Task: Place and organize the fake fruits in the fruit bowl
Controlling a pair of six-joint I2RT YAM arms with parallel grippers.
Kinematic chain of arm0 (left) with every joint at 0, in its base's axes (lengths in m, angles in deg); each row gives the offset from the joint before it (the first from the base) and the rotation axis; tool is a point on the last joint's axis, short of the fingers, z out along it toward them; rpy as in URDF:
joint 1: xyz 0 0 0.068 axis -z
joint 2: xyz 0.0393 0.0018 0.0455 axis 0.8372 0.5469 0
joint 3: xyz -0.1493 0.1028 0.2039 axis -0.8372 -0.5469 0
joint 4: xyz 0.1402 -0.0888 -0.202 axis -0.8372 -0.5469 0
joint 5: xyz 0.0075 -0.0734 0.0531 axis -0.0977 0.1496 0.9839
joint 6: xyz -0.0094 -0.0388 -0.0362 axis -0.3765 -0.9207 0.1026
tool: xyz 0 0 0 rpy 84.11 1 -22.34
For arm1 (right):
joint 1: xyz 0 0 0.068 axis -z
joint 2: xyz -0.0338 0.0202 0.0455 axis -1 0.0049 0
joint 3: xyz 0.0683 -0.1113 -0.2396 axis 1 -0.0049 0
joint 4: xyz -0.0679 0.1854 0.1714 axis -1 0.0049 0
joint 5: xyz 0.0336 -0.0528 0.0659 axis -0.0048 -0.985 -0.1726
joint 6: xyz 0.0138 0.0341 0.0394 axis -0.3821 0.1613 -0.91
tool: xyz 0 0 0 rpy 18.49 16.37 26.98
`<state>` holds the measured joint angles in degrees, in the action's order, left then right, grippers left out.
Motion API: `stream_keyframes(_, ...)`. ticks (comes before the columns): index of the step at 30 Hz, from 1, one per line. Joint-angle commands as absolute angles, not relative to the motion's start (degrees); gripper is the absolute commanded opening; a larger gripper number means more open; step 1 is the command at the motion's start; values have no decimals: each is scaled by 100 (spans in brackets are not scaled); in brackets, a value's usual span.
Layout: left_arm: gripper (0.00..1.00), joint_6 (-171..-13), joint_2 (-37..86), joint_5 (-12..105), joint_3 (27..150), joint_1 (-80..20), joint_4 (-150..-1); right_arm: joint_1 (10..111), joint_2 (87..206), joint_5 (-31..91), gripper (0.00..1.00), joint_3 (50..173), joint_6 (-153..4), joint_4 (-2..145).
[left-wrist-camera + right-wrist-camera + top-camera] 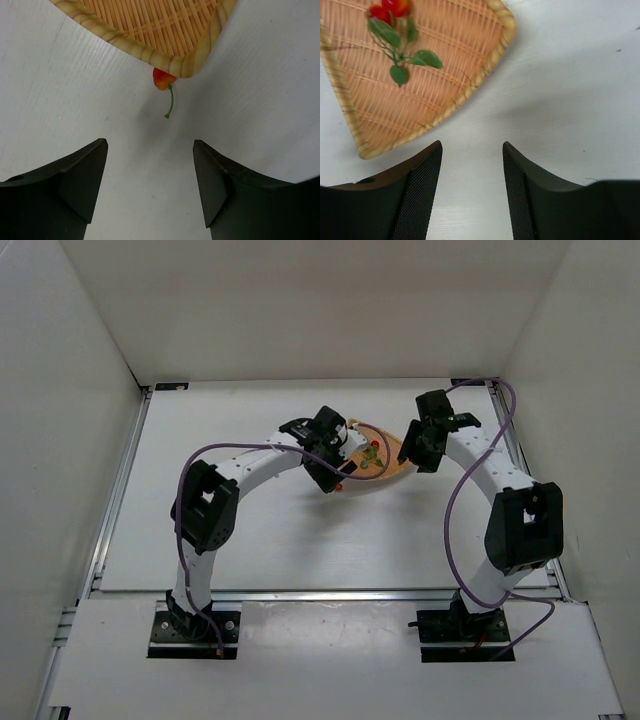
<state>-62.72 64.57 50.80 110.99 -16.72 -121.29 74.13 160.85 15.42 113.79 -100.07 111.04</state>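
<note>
The step in hand looks to be picking up the one loose berry (162,79). It lies on the worktop (60,110) straight ahead of the left hand (150,145), a little beyond its fingertips, touching the outside of the bowl (125,46) at its near corner and partly tucked under the rim, with its green stem trailing back toward the hand. The left hand is released, fingers spread wide with nothing between them. The right hand (472,147) is also released and empty, with the bowl ahead and to its left; a leafed sprig (395,55) with red berries already lies inside. The next move probably calls for the left hand to advance and lower until its fingers straddle the berry, then close gently; the rim crowds it, so the berry may need drawing clear before it is lifted into the bowl
</note>
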Motion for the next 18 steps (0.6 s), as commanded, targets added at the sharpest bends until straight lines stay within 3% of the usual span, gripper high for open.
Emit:
stream_keyframes(1, 79, -6384, 6396, 4776, 11407, -1659, -12017, 7548, 15788, 1539, 56, 11221, -10010, 10973)
stream_keyframes(9, 69, -6551, 6871, 4635, 11583, -1659, -12017, 7715, 15735, 1478, 56, 11168, -9957, 10973)
stream_keyframes(13, 69, -6604, 7072, 4635, 11802, -1659, -11964, 7715, 15735, 1477, 55, 11115, -9957, 10973)
stream_keyframes(18, 58, -6727, 7214, 4635, 11882, -1659, -11964, 7768, 15682, 1425, 55, 10992, -9957, 10973)
